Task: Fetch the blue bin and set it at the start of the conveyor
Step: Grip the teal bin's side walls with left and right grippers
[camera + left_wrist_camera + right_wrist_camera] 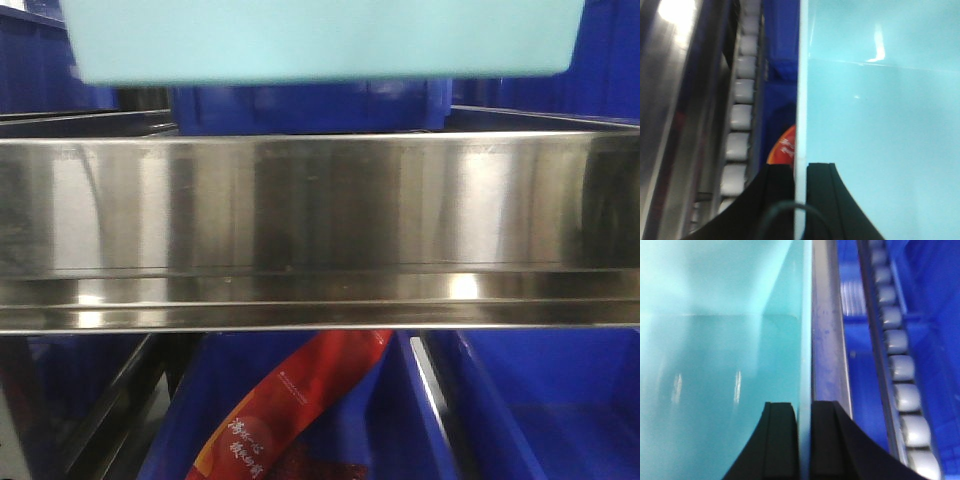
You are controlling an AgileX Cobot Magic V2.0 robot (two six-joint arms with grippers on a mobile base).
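Left gripper (800, 172): its black fingers straddle the thin rim of the bin's left end wall, one inside and one outside. They are pressed onto it, so it is gripping that wall.
Blue bin (320, 40): in the front view it sits above the steel shelf rail (320, 200). Its underside is apart from the rail's top edge, and dark blue bins (310, 105) show through the gap. It looks carried rather than resting.
Long axis: it runs side to side, parallel to the steel shelf rail, and spans most of the rail's visible length. The base looks level and the mouth opens up toward both wrists.
Right gripper (805, 407): it has the same hold on the right end wall, clamped across the rim.
Nearer arm: neither — each holds one end, and the bin lies between them.
Red packet (290, 410): it lies below the steel shelf rail, well apart from the bin.
Conveyor start: it is not in view. The coming move probably turns on drawing the bin back from above the rail — both ends level, long axis unchanged.
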